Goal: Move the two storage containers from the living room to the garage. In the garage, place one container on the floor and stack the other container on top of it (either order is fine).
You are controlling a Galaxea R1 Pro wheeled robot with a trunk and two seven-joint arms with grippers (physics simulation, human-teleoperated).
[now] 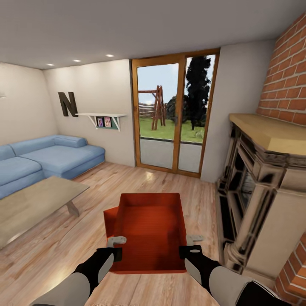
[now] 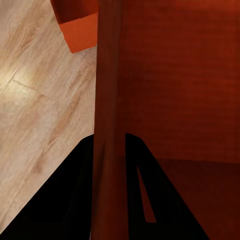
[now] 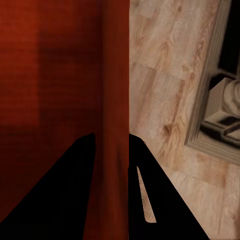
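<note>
Both jaws are clamped on the walls of one orange-red bin (image 1: 151, 231): your left gripper (image 1: 115, 247) pinches its left wall, one finger inside and one outside, and your right gripper (image 1: 192, 245) pinches the right wall the same way. In each wrist view the wall runs straight up between the two dark fingers, so the grip sits square on the rim. You are holding this bin in front of you, above the light wood plank floor (image 1: 85, 242).

A second bin (image 1: 110, 221) sits lower, just beside the held one on its left, mostly hidden behind it; your left wrist camera catches a corner of it (image 2: 80, 25) on the planks.

You are in the living room: blue sofa (image 1: 46, 159) far left, coffee table (image 1: 34, 204) near left, glass doors (image 1: 174, 114) ahead, stone fireplace (image 1: 255, 199) close on your right.
</note>
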